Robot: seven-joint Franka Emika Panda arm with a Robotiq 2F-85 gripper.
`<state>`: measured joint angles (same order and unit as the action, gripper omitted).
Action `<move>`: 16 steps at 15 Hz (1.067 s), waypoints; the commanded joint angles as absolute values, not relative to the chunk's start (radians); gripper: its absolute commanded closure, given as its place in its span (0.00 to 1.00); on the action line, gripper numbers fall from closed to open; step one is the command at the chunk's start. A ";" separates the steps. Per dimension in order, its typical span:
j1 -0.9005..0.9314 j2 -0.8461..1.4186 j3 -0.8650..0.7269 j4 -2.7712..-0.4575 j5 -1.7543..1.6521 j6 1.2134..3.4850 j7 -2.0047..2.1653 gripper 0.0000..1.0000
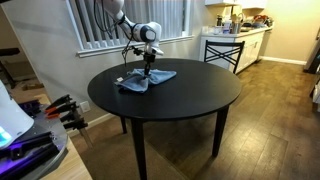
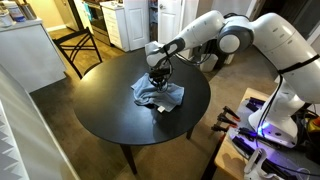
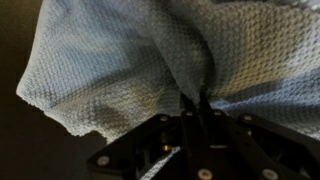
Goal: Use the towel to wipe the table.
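A blue-grey towel (image 1: 146, 80) lies bunched on the far part of a round black table (image 1: 190, 100). In both exterior views my gripper (image 1: 147, 68) points down onto the towel (image 2: 160, 95), on the same table (image 2: 120, 115). In the wrist view the woven towel (image 3: 120, 60) fills the frame, and my gripper (image 3: 197, 100) has its fingers closed together on a raised fold of the cloth.
A wooden chair (image 2: 85, 45) stands beyond the table. White kitchen cabinets (image 1: 235, 45) are at the back. A window with blinds (image 1: 95, 20) is behind the arm. Lit equipment (image 2: 255, 140) stands next to the table edge.
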<state>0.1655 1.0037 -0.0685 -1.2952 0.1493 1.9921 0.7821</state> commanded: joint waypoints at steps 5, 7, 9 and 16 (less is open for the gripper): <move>0.082 0.894 -0.125 -1.360 0.159 2.059 0.806 0.98; 0.040 0.856 -0.142 -1.384 0.182 2.084 0.828 0.98; 0.013 0.829 -0.166 -1.398 0.183 2.102 0.872 0.98; 0.018 0.847 -0.212 -1.391 0.116 2.066 1.025 0.98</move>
